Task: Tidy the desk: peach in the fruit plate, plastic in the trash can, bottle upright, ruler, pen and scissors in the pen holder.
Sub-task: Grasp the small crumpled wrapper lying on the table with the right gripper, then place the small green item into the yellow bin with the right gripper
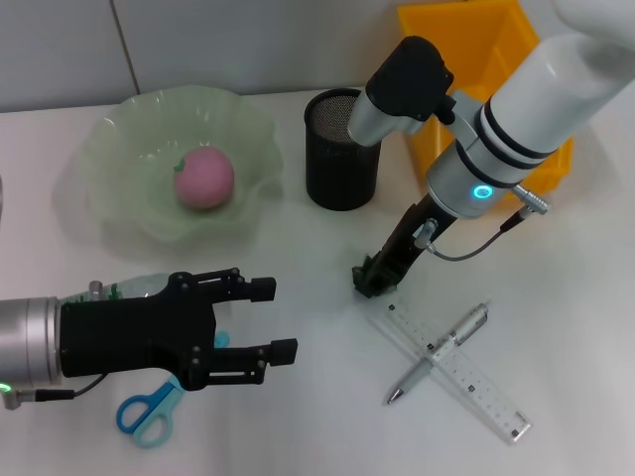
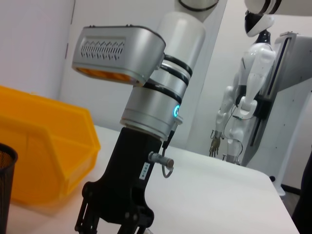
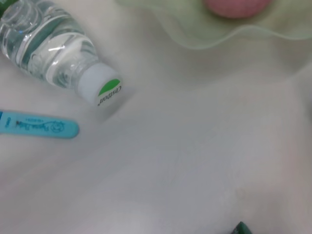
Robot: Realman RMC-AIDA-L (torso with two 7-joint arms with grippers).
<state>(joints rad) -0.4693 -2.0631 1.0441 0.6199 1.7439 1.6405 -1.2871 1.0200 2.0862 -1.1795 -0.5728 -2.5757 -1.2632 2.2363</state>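
Right gripper point(image 1: 372, 280) of mine points down at bare white desk point(image 1: 317, 416) just beside the clear ruler's point(image 1: 458, 371) end, fingers half open. Silver pen point(image 1: 442, 351) lies crossed over the ruler. Left gripper point(image 1: 266, 319) spread wide, empty, above the lying bottle point(image 3: 53, 48) (ribbed plastic, white cap) and blue scissors point(image 1: 149, 412). Peach point(image 1: 203, 178) sits in the wavy green plate point(image 1: 119, 159); mesh holder point(image 1: 339, 149) beyond.
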